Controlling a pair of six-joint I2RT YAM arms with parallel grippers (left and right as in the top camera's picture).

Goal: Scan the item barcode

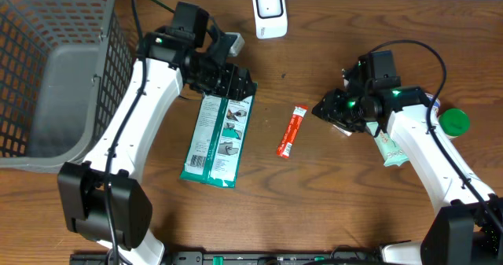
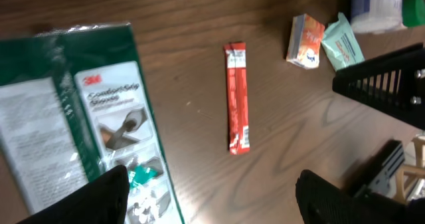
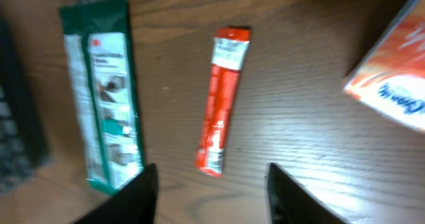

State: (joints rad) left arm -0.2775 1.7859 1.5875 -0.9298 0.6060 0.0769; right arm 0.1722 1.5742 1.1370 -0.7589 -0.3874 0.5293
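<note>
**Both grippers empty over items lying flat on the table**

Black fingers (image 2: 106,197) of the left gripper (image 2: 212,184) fill the bottom of its wrist view, spread wide with bare wood and a green package's edge between them. They are released and grasp nothing. Just beneath them lies a flat green plastic package with a white printed label (image 2: 80,117), its upper end under the left gripper in the overhead view.

The right gripper (image 3: 211,184) is likewise parted, its two dark fingers standing apart with nothing held. The lower tip of a slim red foil sachet (image 3: 222,101) sits just ahead of the gap.

That sachet rests on the brown wooden table (image 1: 330,202) between the two arms, beside the green package but apart from it. Neither item is lifted.

Farther right, near the right arm, lie a small orange-and-white carton (image 2: 305,41) and a pale green soft pouch (image 2: 342,44). A container with a round green cap (image 1: 453,121) stands just beyond them.

At the table's far edge stands a white rounded barcode scanner (image 1: 269,12), well apart from both items. A grey plastic mesh basket (image 1: 31,29) occupies the far left corner.
</note>
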